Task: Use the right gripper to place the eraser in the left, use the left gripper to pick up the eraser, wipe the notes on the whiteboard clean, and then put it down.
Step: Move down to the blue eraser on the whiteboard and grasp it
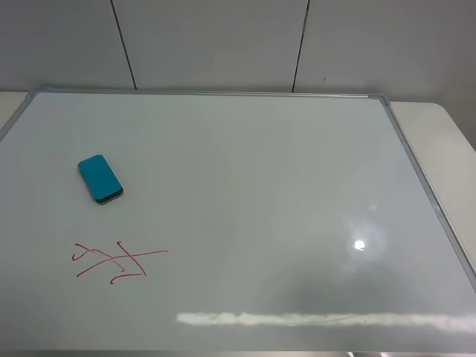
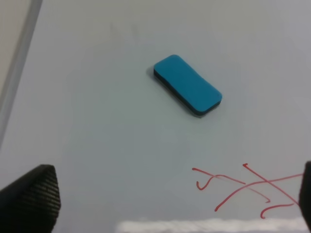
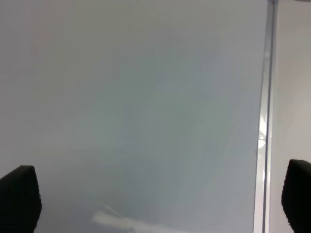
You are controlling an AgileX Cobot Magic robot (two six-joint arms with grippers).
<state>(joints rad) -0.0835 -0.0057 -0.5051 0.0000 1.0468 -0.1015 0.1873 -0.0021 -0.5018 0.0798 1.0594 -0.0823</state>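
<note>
The teal eraser (image 1: 100, 178) lies flat on the whiteboard (image 1: 245, 186) at its left side, dark felt base down. The red notes (image 1: 117, 262) sit on the board a little nearer the front edge than the eraser. Neither arm shows in the exterior high view. In the left wrist view the eraser (image 2: 187, 85) and the notes (image 2: 245, 189) lie ahead of my left gripper (image 2: 177, 194), whose fingertips (image 2: 31, 196) stand wide apart and empty. In the right wrist view my right gripper (image 3: 158, 201) is open and empty above bare board near the frame.
The board's silver frame (image 1: 424, 178) runs along its right side, with pale table (image 1: 442, 141) beyond it; the frame also shows in the right wrist view (image 3: 265, 121). A grey panelled wall (image 1: 223, 44) stands behind. Lamp glare (image 1: 360, 244) marks the board.
</note>
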